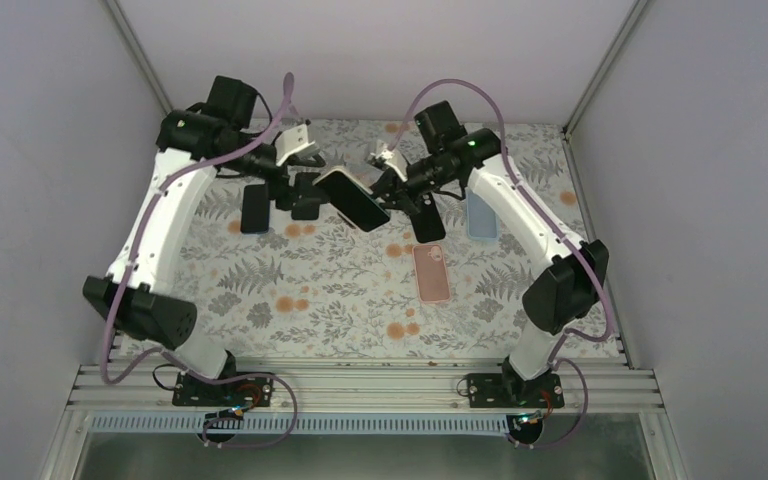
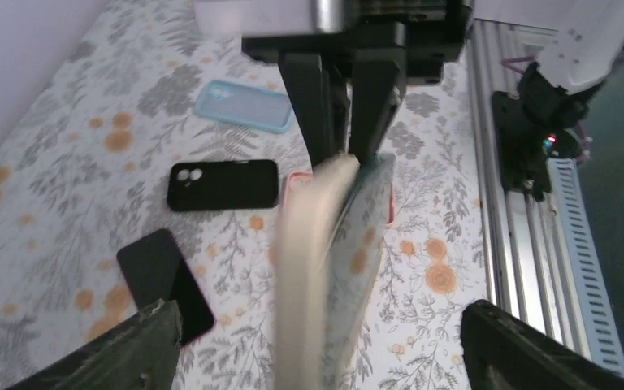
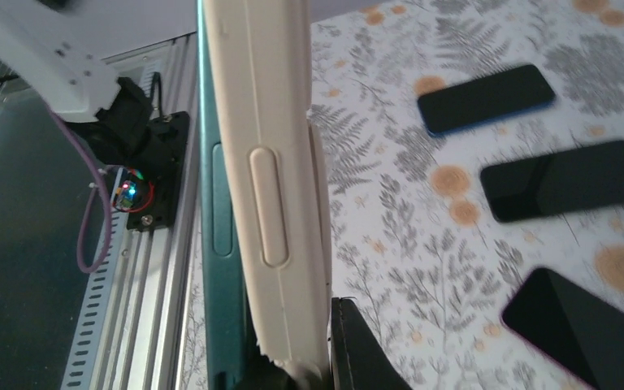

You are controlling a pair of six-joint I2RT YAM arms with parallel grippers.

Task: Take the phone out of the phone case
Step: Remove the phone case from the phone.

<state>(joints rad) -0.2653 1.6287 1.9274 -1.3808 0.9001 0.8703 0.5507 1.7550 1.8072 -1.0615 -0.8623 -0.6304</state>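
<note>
A phone with a teal edge (image 3: 215, 244) sits in a cream case (image 3: 268, 162) and is held in the air above the back middle of the table (image 1: 352, 198). My right gripper (image 1: 392, 190) is shut on one end of it; in the right wrist view one black finger (image 3: 357, 345) presses the case side, and the gripper (image 3: 292, 370) is mostly hidden. My left gripper (image 1: 305, 193) is open, its jaws wide apart on either side of the cased phone's (image 2: 309, 268) other end (image 2: 318, 317), not touching it.
On the floral table lie a light blue case (image 2: 244, 106), a black case (image 2: 223, 184), a black phone with a pink edge (image 2: 162, 280), a pink case (image 1: 431, 272) and another black phone (image 1: 255, 208). Aluminium rails (image 1: 360, 385) run along the near edge.
</note>
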